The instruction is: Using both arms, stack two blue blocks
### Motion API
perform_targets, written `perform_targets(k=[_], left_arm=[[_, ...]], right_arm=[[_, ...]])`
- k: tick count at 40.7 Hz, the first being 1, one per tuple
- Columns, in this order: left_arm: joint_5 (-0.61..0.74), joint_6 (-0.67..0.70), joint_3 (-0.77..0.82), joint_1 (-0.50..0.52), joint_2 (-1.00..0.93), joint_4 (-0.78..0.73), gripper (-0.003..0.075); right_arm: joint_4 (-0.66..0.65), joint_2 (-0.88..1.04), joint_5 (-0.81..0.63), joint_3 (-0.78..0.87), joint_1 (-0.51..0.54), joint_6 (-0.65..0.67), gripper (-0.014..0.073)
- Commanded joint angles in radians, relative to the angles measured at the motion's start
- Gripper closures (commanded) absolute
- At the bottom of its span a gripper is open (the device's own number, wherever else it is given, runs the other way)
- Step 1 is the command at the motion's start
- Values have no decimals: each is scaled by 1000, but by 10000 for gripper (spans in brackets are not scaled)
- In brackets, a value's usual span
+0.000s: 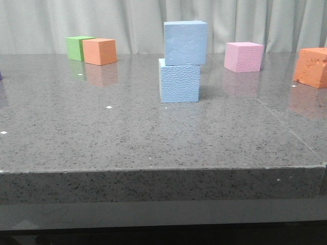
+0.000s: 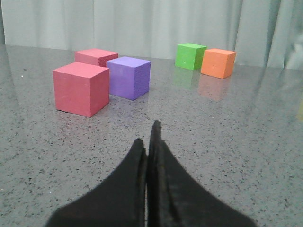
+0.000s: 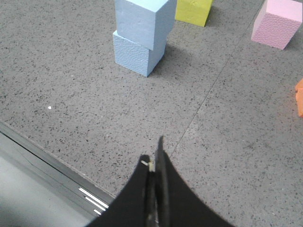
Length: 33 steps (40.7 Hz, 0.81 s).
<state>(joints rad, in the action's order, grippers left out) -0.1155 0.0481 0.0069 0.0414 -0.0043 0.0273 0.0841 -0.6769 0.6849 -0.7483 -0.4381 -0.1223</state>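
The smooth blue block (image 1: 185, 43) stood on the pebbly blue block (image 1: 179, 81), shifted a little to one side, near the middle of the grey tabletop (image 1: 127, 138). A pink cube (image 1: 243, 56) was to the right of the stack, well apart. The left gripper (image 2: 150, 142) had its fingers pressed together and held nothing; red, purple, green and orange cubes lay ahead of it. The right gripper (image 3: 154, 156) was also closed on nothing, far from the stack.

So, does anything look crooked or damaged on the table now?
The upper blue block sits slightly offset and twisted on the pebbly lower blue block, overhanging one side. The orange block at the far right has a rough, chipped-looking face.
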Motion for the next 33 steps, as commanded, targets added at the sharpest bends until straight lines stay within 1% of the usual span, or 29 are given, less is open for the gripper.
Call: perform_targets(k=[1, 6, 16, 21, 27, 33], left_arm=[[92, 0, 2, 1, -20, 10, 741], [108, 0, 2, 1, -20, 10, 741], [235, 0, 2, 1, -20, 10, 741], [231, 0, 2, 1, -20, -1, 741], [210, 0, 2, 1, -20, -60, 741], [210, 0, 2, 1, -20, -65, 741]], right_arm=[[-1, 1, -62, -25, 6, -12, 662], [-1, 1, -60, -25, 6, -12, 662], [-1, 1, -59, -25, 6, -12, 662], [-1, 1, -59, -25, 6, -12, 662], [-1, 1, -59, -25, 6, -12, 662], [-1, 1, -59, -25, 6, -12, 662]])
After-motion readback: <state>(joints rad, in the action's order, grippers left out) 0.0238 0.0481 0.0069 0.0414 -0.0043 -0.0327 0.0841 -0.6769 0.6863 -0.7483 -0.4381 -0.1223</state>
